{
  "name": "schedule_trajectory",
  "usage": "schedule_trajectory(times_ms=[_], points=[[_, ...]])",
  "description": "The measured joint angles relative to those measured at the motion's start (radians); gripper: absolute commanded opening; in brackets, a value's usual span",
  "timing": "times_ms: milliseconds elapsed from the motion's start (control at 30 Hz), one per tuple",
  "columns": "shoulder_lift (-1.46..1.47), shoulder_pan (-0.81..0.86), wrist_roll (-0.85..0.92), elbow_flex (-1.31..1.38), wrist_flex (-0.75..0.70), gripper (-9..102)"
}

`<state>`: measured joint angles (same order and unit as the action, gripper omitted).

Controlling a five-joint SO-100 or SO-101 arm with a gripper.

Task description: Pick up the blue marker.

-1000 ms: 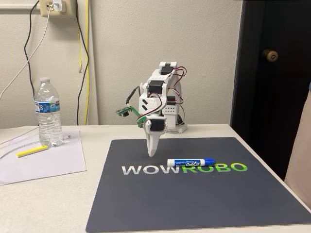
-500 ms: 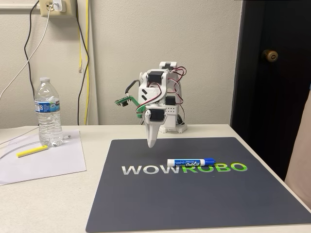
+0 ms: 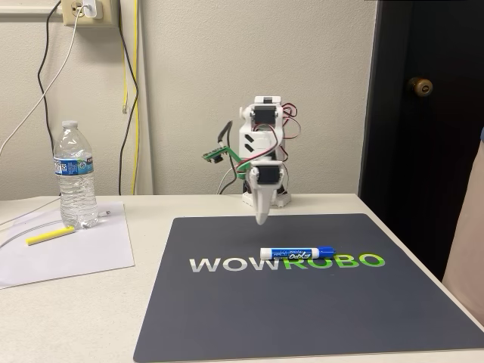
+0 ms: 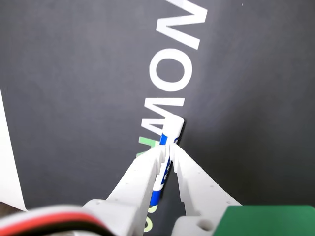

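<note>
— From where the fixed view stands, what's the arm up to?

— It hangs mid-frame, the gripper (image 3: 262, 219) pointing down over the far part of the dark mat (image 3: 227, 318), its white fingers drawn to a single point. The blue marker (image 3: 298, 253) lies flat on the mat just below and a little right of that tip, on the printed lettering (image 3: 227, 264), white end to the left, blue cap to the right. Nothing touches it. (Over at the left edge, the water bottle (image 3: 75, 175) and the yellow pen (image 3: 50, 236) on the paper are well out of it.)

— And the wrist view?

— There the gripper (image 4: 170, 145) rises from the bottom edge with the jaws pressed together at the tips, gripping nothing. The blue marker (image 4: 172, 129) shows beyond them, mid-frame, its white end poking past the tips and the blue label glimpsed through the slot between the fingers.

— So which step is this?

— The approach, I'd say; the pickup isn't begun. Next it needs the jaws spread apart, then a descent so the fingers straddle the barrel across its width before they pinch.
</note>
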<state>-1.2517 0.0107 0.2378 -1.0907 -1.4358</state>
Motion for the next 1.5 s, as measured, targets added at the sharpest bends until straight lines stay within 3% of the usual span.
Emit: schedule_trajectory(times_ms=[567, 700, 1100, 1500], points=[[0.000, -0.037, -0.110, 0.144, -0.132, 1], [0.000, -0.060, -0.126, 0.144, -0.164, 11], [0.002, -0.087, -0.169, 0.144, -0.204, 77], [0.123, -0.103, -0.199, 0.149, -0.227, 77]])
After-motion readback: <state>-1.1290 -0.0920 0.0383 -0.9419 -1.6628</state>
